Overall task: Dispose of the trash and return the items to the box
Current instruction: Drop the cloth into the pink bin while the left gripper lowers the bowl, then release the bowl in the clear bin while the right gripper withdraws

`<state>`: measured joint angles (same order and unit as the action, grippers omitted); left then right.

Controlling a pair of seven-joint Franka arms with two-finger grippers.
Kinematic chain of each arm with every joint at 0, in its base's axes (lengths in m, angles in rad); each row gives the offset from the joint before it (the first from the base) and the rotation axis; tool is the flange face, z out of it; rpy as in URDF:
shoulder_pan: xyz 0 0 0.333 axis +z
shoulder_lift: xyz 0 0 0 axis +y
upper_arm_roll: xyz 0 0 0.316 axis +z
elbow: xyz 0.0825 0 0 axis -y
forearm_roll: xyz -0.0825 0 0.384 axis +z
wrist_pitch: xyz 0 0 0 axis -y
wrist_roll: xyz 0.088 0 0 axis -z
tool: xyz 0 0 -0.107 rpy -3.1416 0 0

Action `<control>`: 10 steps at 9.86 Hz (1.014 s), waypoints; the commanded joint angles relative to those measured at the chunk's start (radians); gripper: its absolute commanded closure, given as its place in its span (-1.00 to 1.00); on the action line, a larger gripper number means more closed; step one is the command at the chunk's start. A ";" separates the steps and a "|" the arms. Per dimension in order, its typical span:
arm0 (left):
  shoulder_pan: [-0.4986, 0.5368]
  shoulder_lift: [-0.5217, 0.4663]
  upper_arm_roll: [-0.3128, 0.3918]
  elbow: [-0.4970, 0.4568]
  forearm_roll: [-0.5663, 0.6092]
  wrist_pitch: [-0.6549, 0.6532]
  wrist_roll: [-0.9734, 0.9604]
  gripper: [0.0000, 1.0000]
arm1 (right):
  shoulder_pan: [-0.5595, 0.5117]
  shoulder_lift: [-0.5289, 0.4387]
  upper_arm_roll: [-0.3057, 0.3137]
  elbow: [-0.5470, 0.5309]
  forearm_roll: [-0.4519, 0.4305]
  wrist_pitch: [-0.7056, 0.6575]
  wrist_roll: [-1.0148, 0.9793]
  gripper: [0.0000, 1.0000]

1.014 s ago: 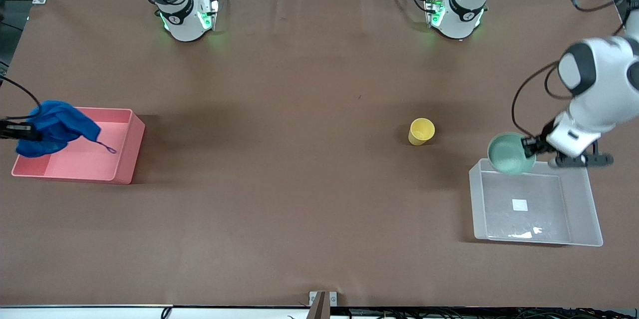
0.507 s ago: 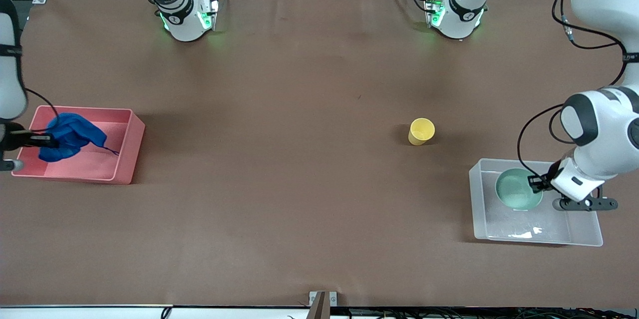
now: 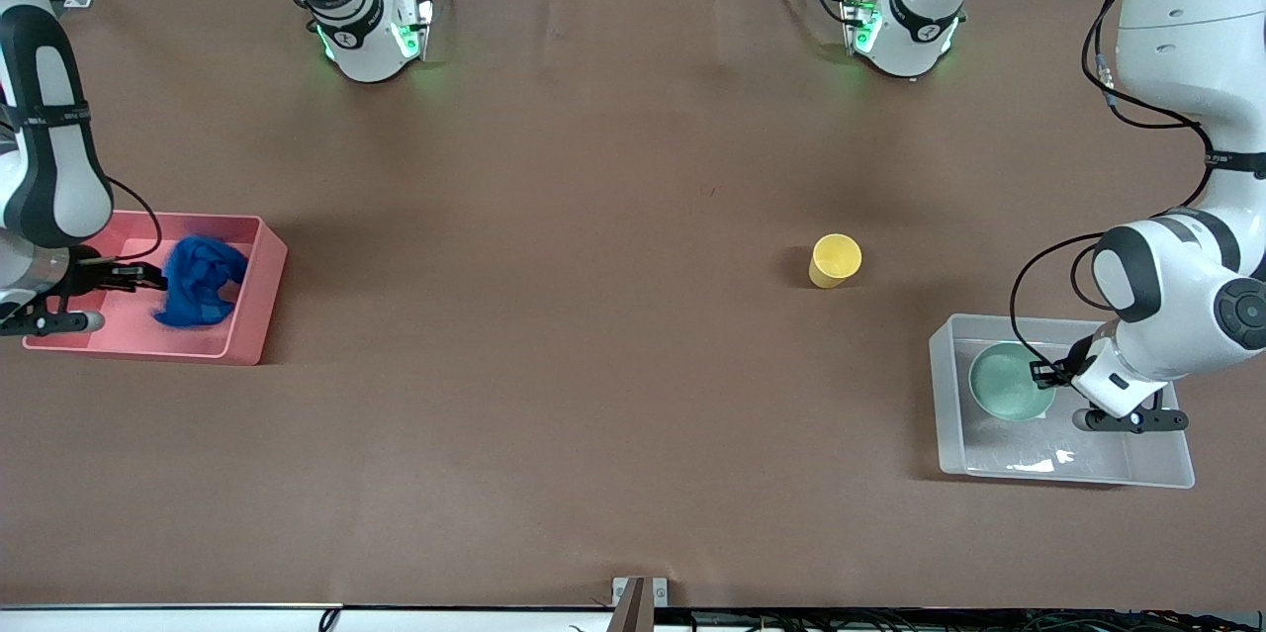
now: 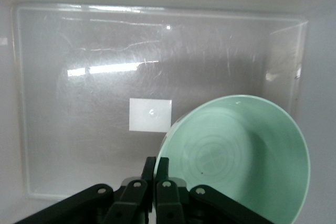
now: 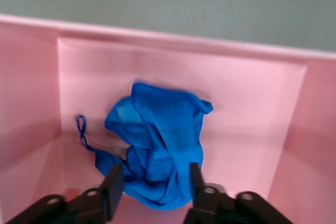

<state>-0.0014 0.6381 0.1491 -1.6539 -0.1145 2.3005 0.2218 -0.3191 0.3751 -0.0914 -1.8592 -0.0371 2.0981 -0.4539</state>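
Lowered into the box [image 3: 1147, 464], left gripper [image 3: 1040, 373] pinches the bowl [image 3: 1007, 385] rim.

- The tabletop [image 3: 593, 365] was evenly lit from above; soft shadows were cast.
- Glare streaks were seen on the box [image 4: 105, 66].
- The blue wad [image 5: 157, 145] was slightly blurred.

Readable text: none could be made out in any view.
Label on clear box [image 3: 948, 414]: 1 small white square label [image 4: 150, 115] sat on its bottom, blank apart from a tiny mark at its centre that could not be read.
Markings on arm bases: small dark marks showed on the rings near the green lights, too small to read.
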 commanded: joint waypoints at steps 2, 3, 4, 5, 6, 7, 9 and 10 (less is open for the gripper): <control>-0.002 0.043 0.003 -0.012 -0.027 0.033 0.030 0.87 | 0.051 -0.085 0.009 0.229 -0.006 -0.325 0.122 -1.00; -0.003 0.054 0.003 -0.009 -0.025 0.042 0.030 0.84 | 0.073 -0.126 0.007 0.247 -0.006 -0.357 0.151 -1.00; -0.003 0.055 0.003 -0.007 -0.025 0.050 0.030 0.77 | 0.109 -0.175 0.009 0.244 -0.006 -0.369 0.223 -1.00; -0.003 0.046 0.001 -0.003 -0.025 0.050 0.027 -0.02 | 0.162 -0.218 0.007 0.244 -0.006 -0.409 0.312 -1.00; -0.008 0.023 0.003 0.003 -0.022 0.042 0.031 -0.67 | 0.214 -0.263 0.007 0.242 -0.006 -0.430 0.408 -1.00; -0.014 -0.044 -0.002 -0.009 -0.022 0.030 0.015 -1.00 | 0.242 -0.295 0.010 0.241 -0.003 -0.444 0.464 -1.00; -0.023 -0.182 -0.006 -0.007 -0.007 -0.103 0.013 -1.00 | 0.314 -0.366 0.009 0.247 -0.001 -0.444 0.576 -1.00; -0.035 -0.255 -0.006 -0.012 0.002 -0.163 0.010 -1.00 | 0.318 -0.402 0.010 0.244 0.014 -0.467 0.578 -1.00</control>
<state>-0.0230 0.4778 0.1429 -1.6169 -0.1177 2.2018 0.2314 -0.0098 0.0376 -0.0742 -1.5879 -0.0352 1.6487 0.0971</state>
